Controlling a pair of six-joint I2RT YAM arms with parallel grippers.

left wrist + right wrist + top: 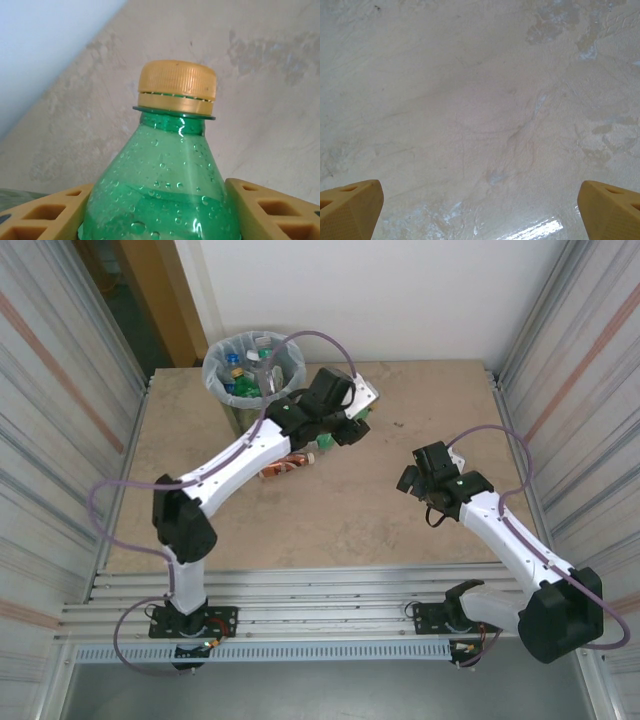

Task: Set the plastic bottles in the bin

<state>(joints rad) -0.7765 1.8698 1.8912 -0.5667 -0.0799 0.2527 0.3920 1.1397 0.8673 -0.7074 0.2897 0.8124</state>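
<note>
The left tool (pixel 160 220) clamps a green bottle (pixel 165 165) at 4 o'clock of the bin (pixel 215 375), long axis toward 12 o'clock in the wrist view, yellow cap (pixel 176 85) leading. The right tool (pixel 480 212) gapes wide above the desk (pixel 470 100).

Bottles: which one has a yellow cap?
The green bottle held in the left gripper. The capped bottles in the bin show white or blue caps.
</note>
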